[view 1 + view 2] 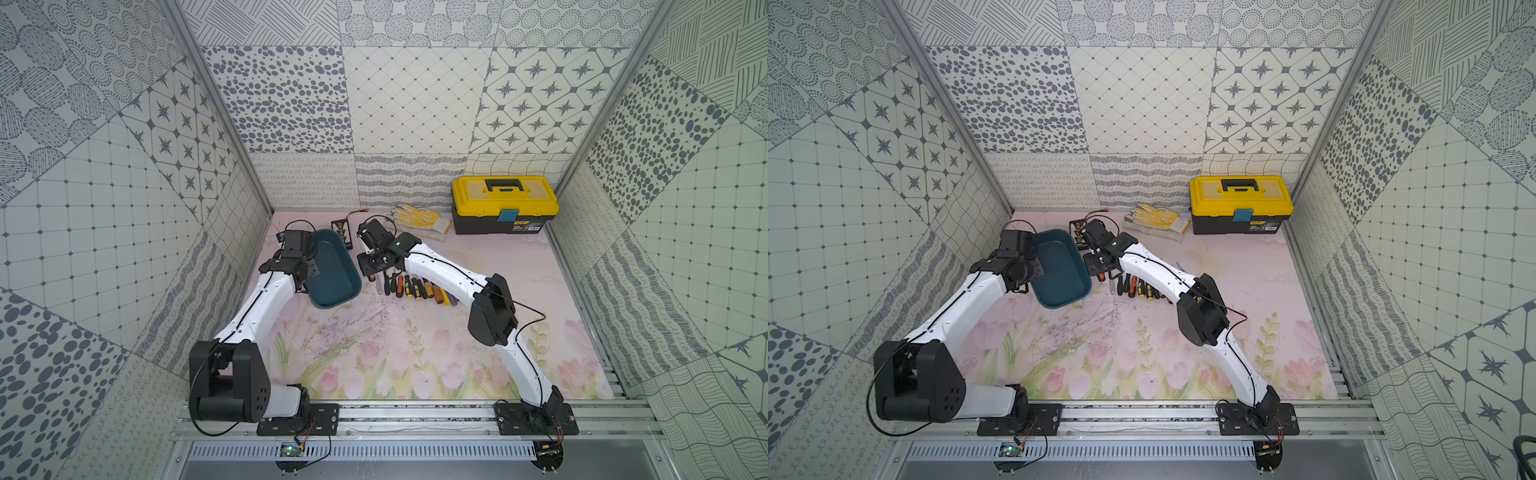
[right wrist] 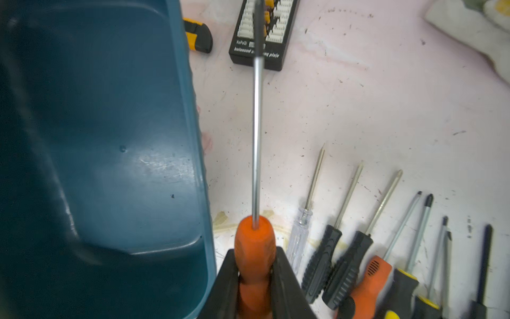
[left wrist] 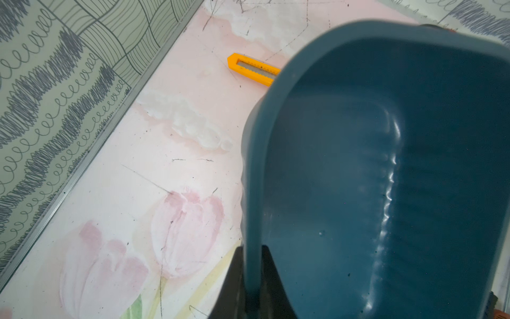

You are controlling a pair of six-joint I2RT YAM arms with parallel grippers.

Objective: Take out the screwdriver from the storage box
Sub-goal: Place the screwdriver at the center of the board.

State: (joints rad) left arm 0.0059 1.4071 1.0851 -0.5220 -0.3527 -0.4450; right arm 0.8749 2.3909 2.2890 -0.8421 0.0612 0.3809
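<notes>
The right gripper (image 2: pixel 255 259) clamps the screwdriver (image 2: pixel 256 138) just outside the storage box (image 2: pixel 110 154), its shaft lying roughly along the box's long wall. The left gripper (image 3: pixel 252 250) pinches the box's opposite rim.

The storage box (image 1: pixel 332 266) is a shallow, lidless tub of dark teal-blue plastic, rectangular with rounded corners, and its glossy inside is bare. In both top views its long axis runs at a slant away from the robot. The left gripper (image 3: pixel 252 256) pinches its left long rim (whether the tub is lifted clear, I cannot tell). The screwdriver (image 2: pixel 255 248) has a chunky orange handle and a long, thin silver shaft with a dark tip. It is outside the box, just beside the box's right long wall and running roughly along it, its handle clamped in the right gripper (image 2: pixel 255 258).
</notes>
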